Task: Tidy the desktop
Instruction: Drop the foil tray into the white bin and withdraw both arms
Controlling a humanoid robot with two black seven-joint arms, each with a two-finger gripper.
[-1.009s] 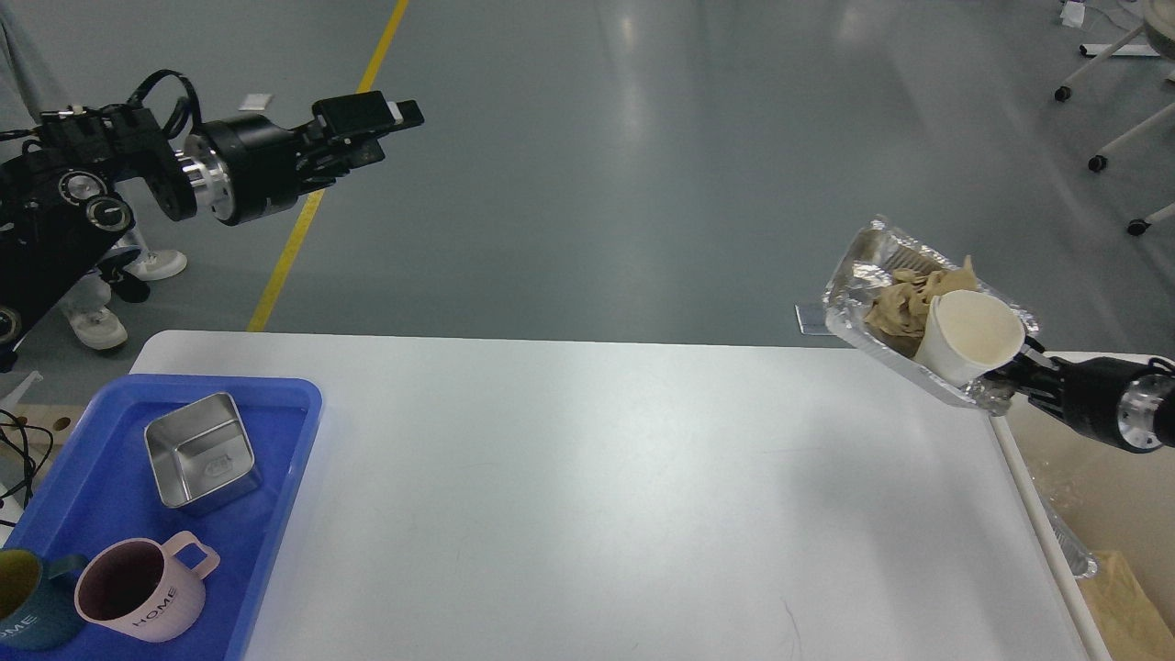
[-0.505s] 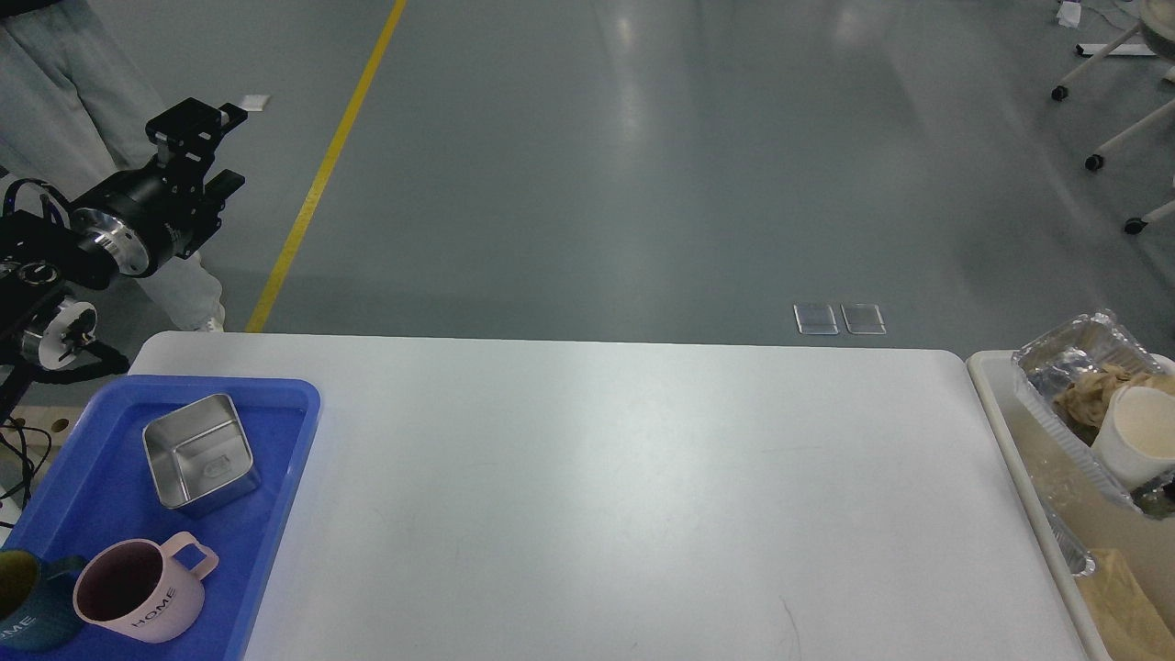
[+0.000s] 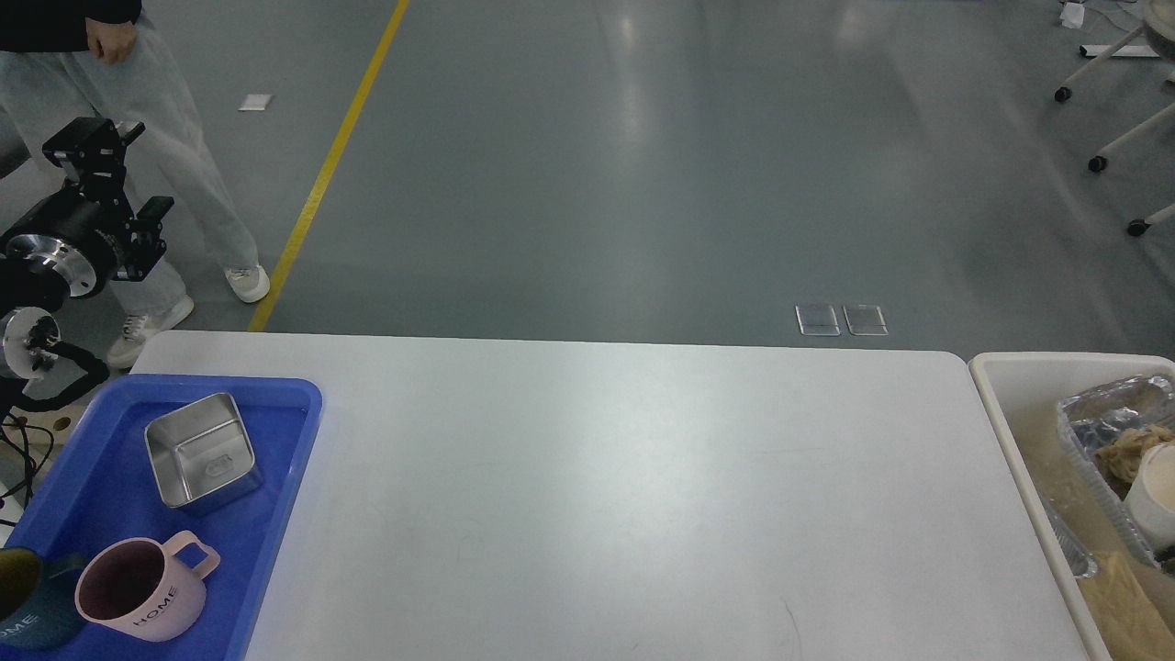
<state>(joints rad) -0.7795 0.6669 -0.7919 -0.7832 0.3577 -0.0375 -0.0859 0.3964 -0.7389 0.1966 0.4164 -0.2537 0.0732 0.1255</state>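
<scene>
The big white rectangular tabletop fills much of the lower half of the view. A blue plastic tray sits on its left end, holding a square stainless steel container, a pink mug with "HOME" printed on it nearer the camera, and a dark teal mug just left of the pink one. Off the tabletop's right edge is a cream-white rectangular bin with a crumpled foil tray inside, carrying brown crumpled paper and a white paper cup. The left gripper hovers beyond the tabletop's far left corner; it's open. No right gripper visible.
</scene>
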